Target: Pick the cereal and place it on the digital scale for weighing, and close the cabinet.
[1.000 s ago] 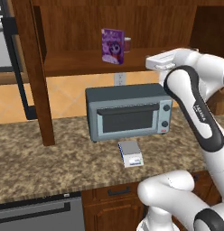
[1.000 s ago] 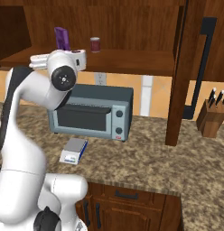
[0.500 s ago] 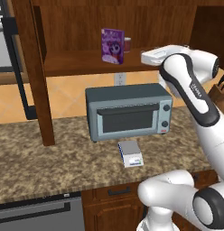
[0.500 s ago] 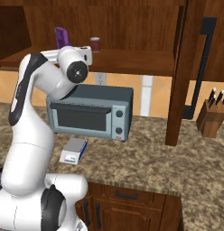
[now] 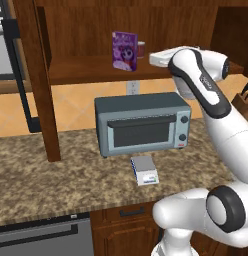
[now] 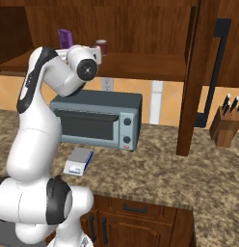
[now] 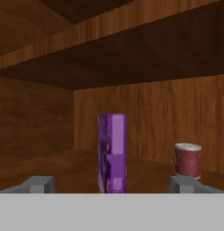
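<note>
Left side, left base view: the cabinet [image 5: 41, 80] stands open, its door swung out at the left edge with the black bar handle facing the room. It must be closed, and that step is not yet done.

Centre of the shelf: the cereal [image 5: 124, 50] stands upright on the open shelf, with the dark red mug [image 5: 141, 49] just beside it on its right. In the hand view the cereal [image 7: 112, 152] sits dead centre, narrow side toward me, and the mug [image 7: 187, 159] stands apart to its right.

Below the shelf: the toaster oven [image 5: 142, 123] rests on the worktop [image 5: 56, 175]. The digital scale [image 5: 144, 169] lies just in front of it, nothing on it.

Right: over the last second my arm has swung up and inward, bringing the tool [image 7: 112, 184] level with the shelf and pointed at the cereal. My jaws stand at full width, holding nothing; the fingertips [image 7: 39, 183] straddle the box in the frame but do not touch it.

Meaning for the task: alignment appears complete, so I judge the approach phase nearly over. The next move calls for a straight advance until the box sits between the fingers, then closure. Risk: the mug is close enough that a drift to that side could knock it.
</note>
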Controlling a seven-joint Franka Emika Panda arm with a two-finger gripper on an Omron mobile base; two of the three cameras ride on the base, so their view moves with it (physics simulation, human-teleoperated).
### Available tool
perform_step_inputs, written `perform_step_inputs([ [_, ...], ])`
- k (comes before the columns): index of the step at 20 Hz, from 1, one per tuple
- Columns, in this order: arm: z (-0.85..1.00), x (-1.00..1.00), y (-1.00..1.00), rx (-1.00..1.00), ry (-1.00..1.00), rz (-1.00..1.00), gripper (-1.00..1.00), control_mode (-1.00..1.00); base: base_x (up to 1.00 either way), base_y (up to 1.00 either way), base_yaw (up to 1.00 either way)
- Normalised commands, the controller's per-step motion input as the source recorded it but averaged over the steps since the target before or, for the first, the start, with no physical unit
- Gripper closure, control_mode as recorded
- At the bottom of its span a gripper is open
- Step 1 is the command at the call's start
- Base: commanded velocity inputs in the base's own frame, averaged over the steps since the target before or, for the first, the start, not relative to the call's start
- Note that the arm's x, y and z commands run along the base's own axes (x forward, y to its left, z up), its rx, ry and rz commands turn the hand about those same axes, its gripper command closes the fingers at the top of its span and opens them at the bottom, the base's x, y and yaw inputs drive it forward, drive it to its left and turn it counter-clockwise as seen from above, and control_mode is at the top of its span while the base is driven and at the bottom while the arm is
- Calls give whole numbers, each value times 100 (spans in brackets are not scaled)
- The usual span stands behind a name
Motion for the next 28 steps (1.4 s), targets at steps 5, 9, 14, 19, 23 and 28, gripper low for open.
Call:
perform_step_inputs([
  [5,14,40,10,0,4,0,-100,-100,0,0,0],
  [9,5,39,36,0,4,0,-100,-100,0,0,0],
  [14,0,29,18,0,6,5,-100,-100,0,0,0],
  [19,0,17,19,0,1,6,-100,-100,0,0,0],
  [23,0,15,3,0,2,3,-100,-100,0,0,0],
  [28,0,5,1,0,3,1,-100,-100,0,0,0],
])
